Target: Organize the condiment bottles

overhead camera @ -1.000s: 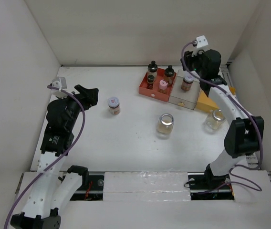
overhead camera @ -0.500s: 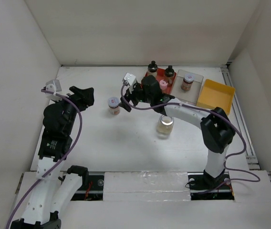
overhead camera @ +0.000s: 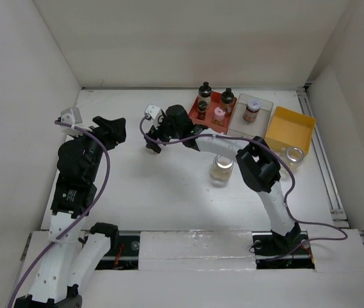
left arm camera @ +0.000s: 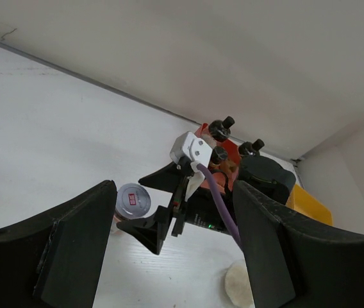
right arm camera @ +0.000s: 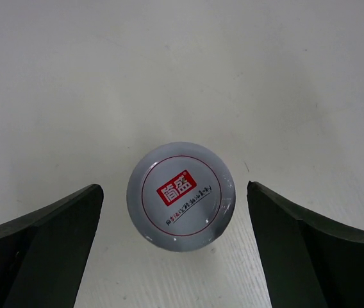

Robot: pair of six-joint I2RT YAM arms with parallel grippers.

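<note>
Right fingers [right arm camera: 41,247] wide, flanking lilac-lidded jar [right arm camera: 181,196], not touching | left fingers [left arm camera: 60,256] parted, empty

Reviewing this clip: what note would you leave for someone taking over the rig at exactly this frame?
Left tool: open, empty, above the table's left side.
Right tool: open, straddling the lilac-lidded jar, not gripping it.
Done: the red tray holds black-capped bottles and a pink-capped bottle; the clear tray holds one small jar.
Left: the lilac-lidded jar and the wide clear jar stand loose on the table; another clear jar sits at the yellow tray's near edge.
</note>
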